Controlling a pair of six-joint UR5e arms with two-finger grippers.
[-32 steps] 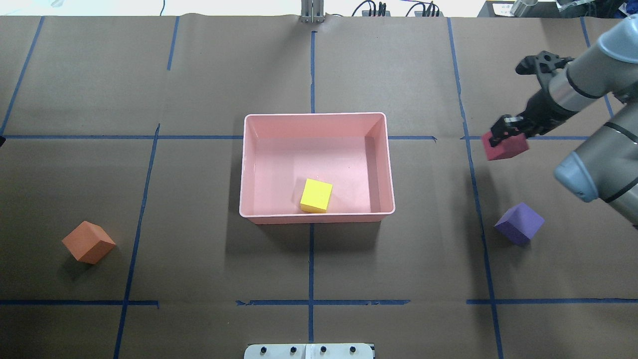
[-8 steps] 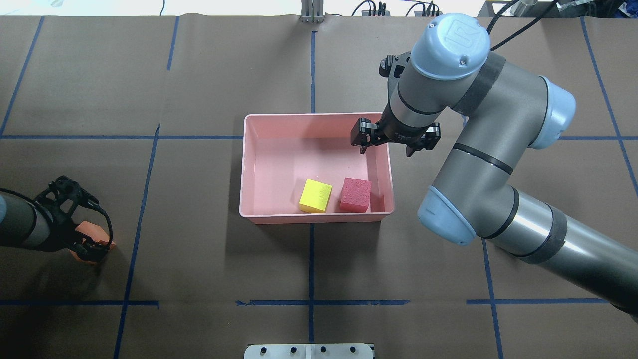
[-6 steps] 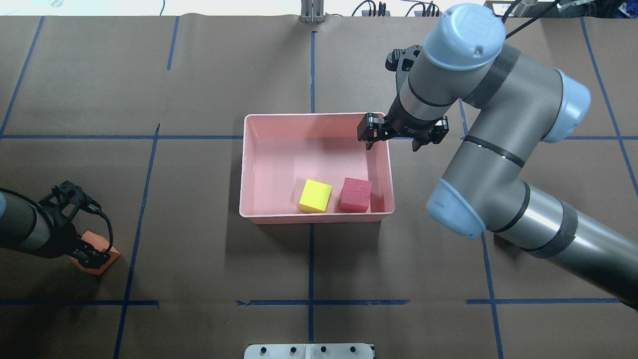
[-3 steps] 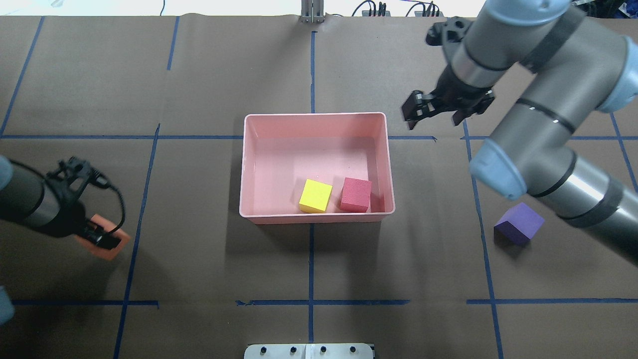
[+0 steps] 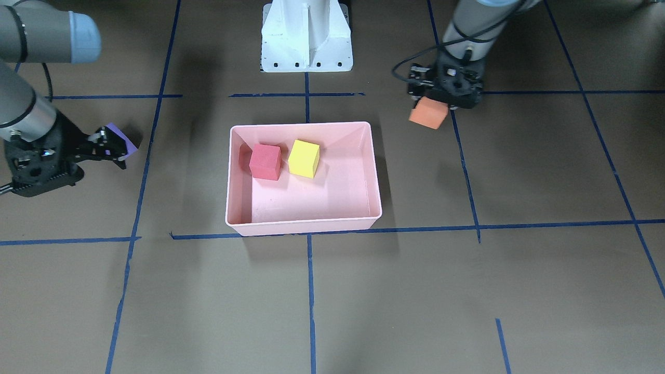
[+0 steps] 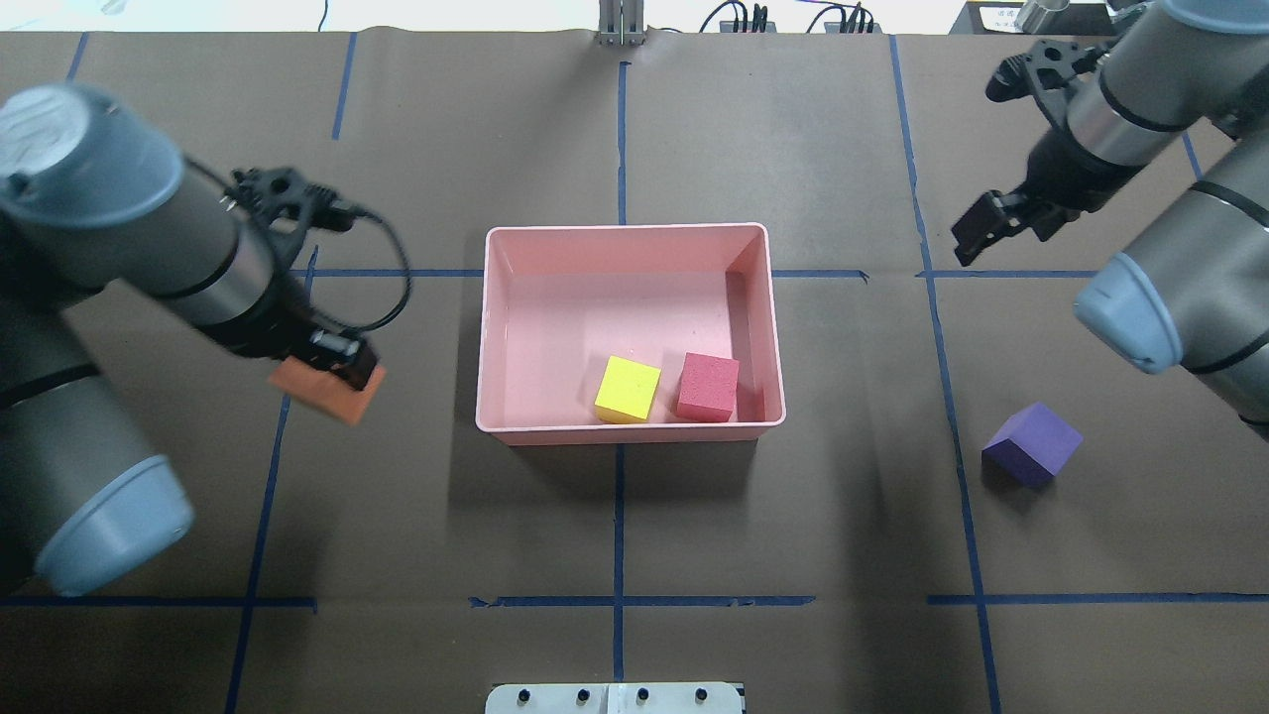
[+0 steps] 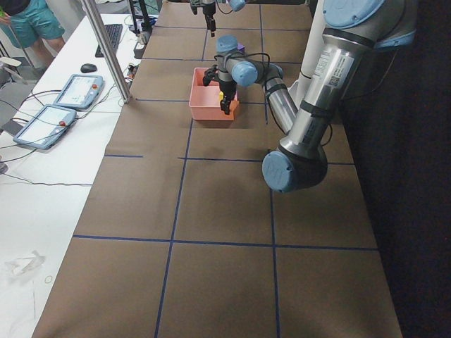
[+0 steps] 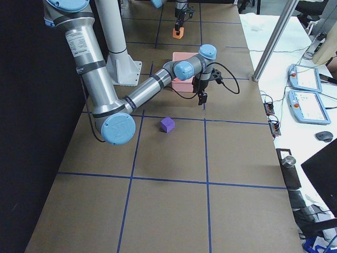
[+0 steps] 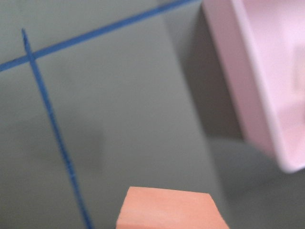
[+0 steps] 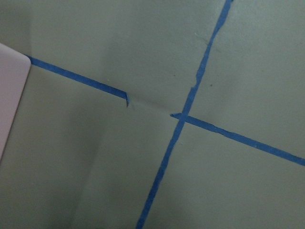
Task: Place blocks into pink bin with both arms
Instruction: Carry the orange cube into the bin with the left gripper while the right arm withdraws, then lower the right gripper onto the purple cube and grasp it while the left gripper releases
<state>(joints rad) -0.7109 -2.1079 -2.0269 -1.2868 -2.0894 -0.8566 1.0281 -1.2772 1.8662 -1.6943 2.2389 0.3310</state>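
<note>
Between the left fingers point(image 6: 340, 351) sits the orange block point(image 6: 325, 394).

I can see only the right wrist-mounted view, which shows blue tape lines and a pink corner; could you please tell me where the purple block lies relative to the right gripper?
Observer: The purple block sits on the table to the right of the pink bin, closer to the robot's base than the right gripper, and nothing is touching it.
Operator: Thank you. Is my gripper carrying anything?
Observer: No. In the overhead view its fingers are spread and empty.
Operator: And what is the other arm doing?
Observer: The left gripper is shut on the orange block, to the left of the bin and not yet over it.
</note>
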